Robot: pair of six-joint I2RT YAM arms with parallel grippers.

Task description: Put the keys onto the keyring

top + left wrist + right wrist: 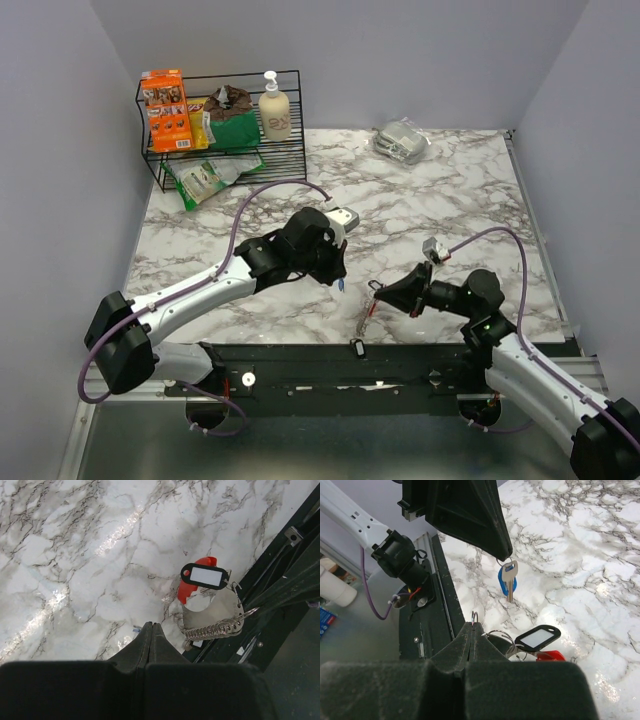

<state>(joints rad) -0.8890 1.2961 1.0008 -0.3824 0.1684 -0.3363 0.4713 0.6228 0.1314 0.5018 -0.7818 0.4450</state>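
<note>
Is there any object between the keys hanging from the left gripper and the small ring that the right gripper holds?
Nothing visible. The keys hang from the left gripper above the marble table, with open space to the small ring in the right gripper; the black tag lies aside.

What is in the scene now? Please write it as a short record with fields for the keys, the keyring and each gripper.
keys: silver, one with a blue head; hanging from the left gripper
keyring: chain with red clip and black tag; one small ring in the right gripper
left gripper: shut on the keys, above the marble table
right gripper: shut on the keyring
task state: keys and keyring apart, keys not yet on the keyring
</note>
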